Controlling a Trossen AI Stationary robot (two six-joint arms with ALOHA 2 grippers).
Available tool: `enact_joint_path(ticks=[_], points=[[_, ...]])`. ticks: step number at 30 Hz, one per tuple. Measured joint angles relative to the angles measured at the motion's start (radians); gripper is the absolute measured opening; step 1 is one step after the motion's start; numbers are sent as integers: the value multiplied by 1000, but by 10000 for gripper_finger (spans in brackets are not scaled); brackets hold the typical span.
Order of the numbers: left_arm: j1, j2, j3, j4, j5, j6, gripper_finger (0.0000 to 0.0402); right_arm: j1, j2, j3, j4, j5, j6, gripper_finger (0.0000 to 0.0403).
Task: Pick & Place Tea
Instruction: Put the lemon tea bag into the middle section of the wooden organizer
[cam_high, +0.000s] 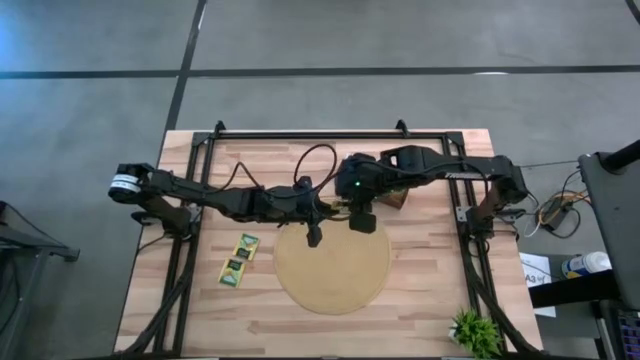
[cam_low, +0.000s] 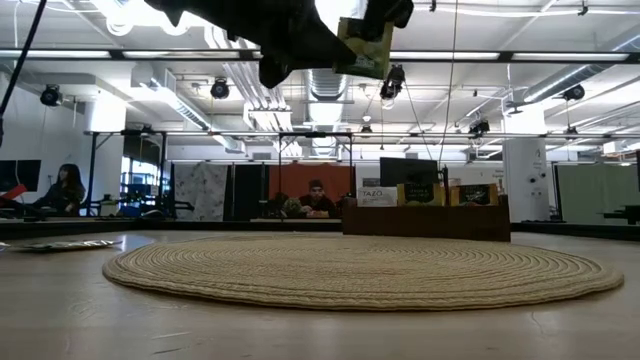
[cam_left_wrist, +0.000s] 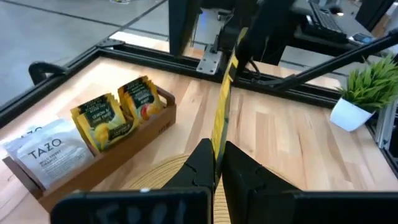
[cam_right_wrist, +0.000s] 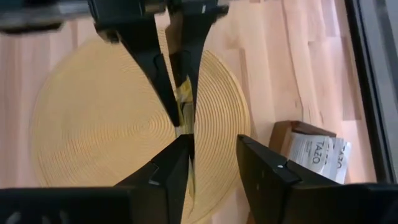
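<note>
A yellow and dark green tea sachet (cam_left_wrist: 221, 112) hangs in the air above the round tan mat (cam_high: 332, 270). My left gripper (cam_left_wrist: 217, 152) is shut on it. My right gripper (cam_right_wrist: 214, 146) is open right beside it. The sachet's free end (cam_right_wrist: 189, 165) lies along the inner side of one right finger, and I cannot tell whether they touch. Both grippers show at the top of the low view with the sachet (cam_low: 365, 45). Two more sachets (cam_high: 240, 258) lie flat on the table left of the mat. My left gripper pinches one end of the sachet (cam_right_wrist: 182, 102) between its two fingertips, one on each flat face. The sachet shows edge-on and reaches out past the fingertips toward my right gripper. It is lifted clear of the mat.
A long wooden box (cam_left_wrist: 124, 146) holds upright white (cam_left_wrist: 46, 152) and yellow (cam_left_wrist: 102, 118) sachets. It stands behind the mat, partly under my right arm (cam_high: 395, 198). A small potted plant (cam_high: 475, 330) stands at the near right corner. Black frame rails run along the table's sides.
</note>
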Motion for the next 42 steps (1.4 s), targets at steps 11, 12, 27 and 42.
enact_joint_path(ticks=[11,12,27,42], points=[[12,0,-1,7,59,70,13,0,-1,-19,19,-25,70,93],[14,0,-1,8,60,75,13,0,-1,-22,19,-25,87,88],[60,0,-1,8,96,105,22,0,-1,-32,16,-2,227,9],[64,-4,-3,-142,37,87,101,-15,-1,-91,-6,167,378,8]])
